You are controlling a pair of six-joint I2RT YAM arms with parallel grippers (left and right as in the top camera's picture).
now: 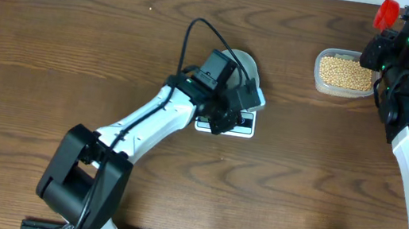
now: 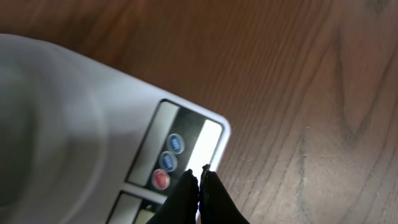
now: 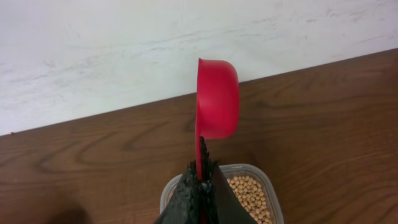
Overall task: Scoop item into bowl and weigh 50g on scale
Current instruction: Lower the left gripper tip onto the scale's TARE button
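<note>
One risk: red scoop [image 3: 217, 99] could twist, spilling beans [image 3: 250, 193].
Left gripper [image 2: 200, 180]: closed, empty, at scale [image 2: 181, 127] buttons.
Right gripper [image 3: 200, 180]: clamps scoop handle.

Dark brown grained wooden worktop [image 1: 38, 43], matt; flat white smooth plastic scale [image 2: 134, 137]; glossy red plastic scoop [image 3: 217, 99]; clear plastic tub [image 1: 336, 91]
</note>
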